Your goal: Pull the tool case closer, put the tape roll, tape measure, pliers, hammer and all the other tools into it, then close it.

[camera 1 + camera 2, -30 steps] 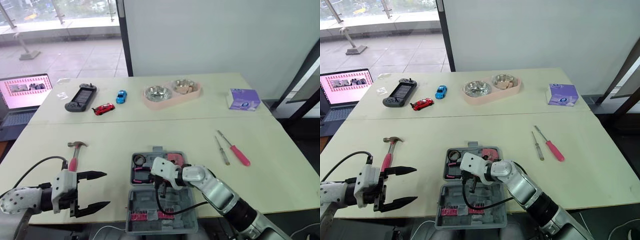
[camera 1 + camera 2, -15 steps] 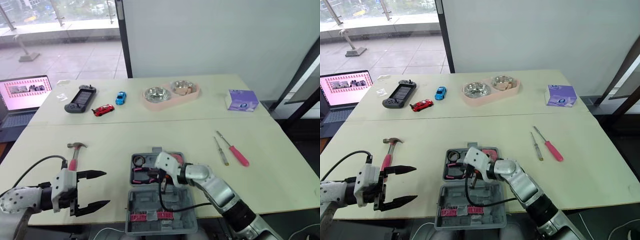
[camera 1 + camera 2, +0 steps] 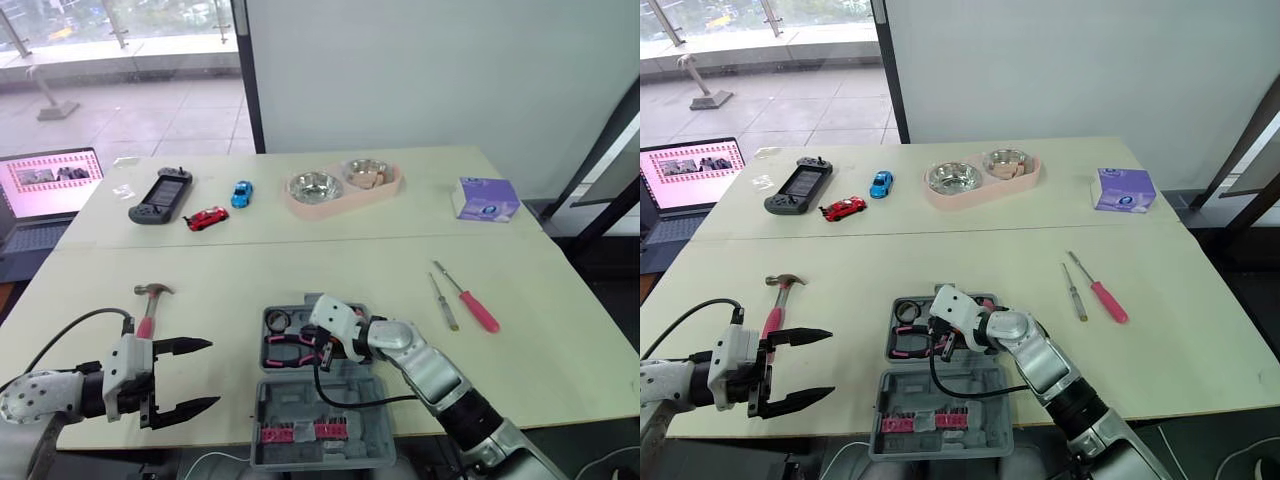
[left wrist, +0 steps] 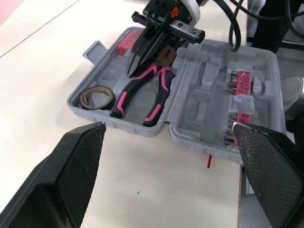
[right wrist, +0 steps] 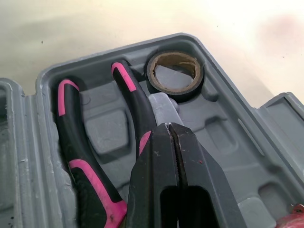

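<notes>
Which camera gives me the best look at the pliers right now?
The left wrist view: the pliers lie in the tool case with both handles in full sight, head partly under the right gripper. The right wrist view gives the handles close up, head hidden. The eye views show them small.

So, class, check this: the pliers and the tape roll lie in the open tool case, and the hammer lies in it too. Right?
Not quite. The pliers and tape roll lie in the open tool case, but the hammer lies on the table outside it, as the left eye view shows.
</notes>
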Controlling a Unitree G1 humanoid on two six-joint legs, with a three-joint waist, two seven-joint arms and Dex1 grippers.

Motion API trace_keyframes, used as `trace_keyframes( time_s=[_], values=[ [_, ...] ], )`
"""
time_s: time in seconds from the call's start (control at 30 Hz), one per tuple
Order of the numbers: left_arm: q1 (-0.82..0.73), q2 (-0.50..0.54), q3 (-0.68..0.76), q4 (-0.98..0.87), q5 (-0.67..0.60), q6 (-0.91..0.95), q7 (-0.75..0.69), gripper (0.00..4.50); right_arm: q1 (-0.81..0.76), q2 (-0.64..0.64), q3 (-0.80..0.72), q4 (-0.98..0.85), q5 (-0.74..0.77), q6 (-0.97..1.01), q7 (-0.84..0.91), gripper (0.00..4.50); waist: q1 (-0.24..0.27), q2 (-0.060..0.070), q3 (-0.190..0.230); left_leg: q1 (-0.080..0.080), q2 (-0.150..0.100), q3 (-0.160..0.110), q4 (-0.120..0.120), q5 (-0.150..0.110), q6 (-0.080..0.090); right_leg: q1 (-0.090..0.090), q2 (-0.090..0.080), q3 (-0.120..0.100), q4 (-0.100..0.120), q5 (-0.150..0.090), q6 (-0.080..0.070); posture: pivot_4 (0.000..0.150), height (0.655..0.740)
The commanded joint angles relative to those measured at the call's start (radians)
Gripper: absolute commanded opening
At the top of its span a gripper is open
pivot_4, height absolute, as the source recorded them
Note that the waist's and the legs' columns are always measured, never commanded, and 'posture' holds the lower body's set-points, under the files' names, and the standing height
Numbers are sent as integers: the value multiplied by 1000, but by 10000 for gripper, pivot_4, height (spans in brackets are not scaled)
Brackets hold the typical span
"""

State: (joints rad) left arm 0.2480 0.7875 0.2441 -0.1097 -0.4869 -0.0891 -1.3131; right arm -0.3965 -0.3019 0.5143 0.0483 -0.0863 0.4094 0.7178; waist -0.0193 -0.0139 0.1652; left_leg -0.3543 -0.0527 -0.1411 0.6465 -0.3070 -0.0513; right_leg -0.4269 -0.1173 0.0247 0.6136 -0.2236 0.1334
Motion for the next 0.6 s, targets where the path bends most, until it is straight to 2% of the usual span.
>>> trace_keyframes(
  time_s=[0.03, 0.43, 0.6],
  values=[
    [11, 15, 28, -16, -1, -7, 3, 45000, 42, -52, 107, 58, -104, 41, 21, 398, 0, 0, 0, 0, 0, 0, 0, 0, 0, 0, 0, 0, 0, 0, 0, 1500, 7360],
    [12, 20, 30, -15, 2, -8, 10, 45000, 48, -73, 179, 101, -256, -26, 24, 398, 3, -1, -11, 5, 0, 0, -1, 0, 0, 6, 0, 0, -1, -2, -2, 1500, 7360],
    [2, 22, 26, -5, 6, -8, 9, 45000, 51, -23, 88, 57, -192, -86, -12, 398, 3, -1, -11, 6, 0, 0, -1, 0, 0, 7, 0, 0, -1, -2, -2, 1500, 7360]
  ],
)
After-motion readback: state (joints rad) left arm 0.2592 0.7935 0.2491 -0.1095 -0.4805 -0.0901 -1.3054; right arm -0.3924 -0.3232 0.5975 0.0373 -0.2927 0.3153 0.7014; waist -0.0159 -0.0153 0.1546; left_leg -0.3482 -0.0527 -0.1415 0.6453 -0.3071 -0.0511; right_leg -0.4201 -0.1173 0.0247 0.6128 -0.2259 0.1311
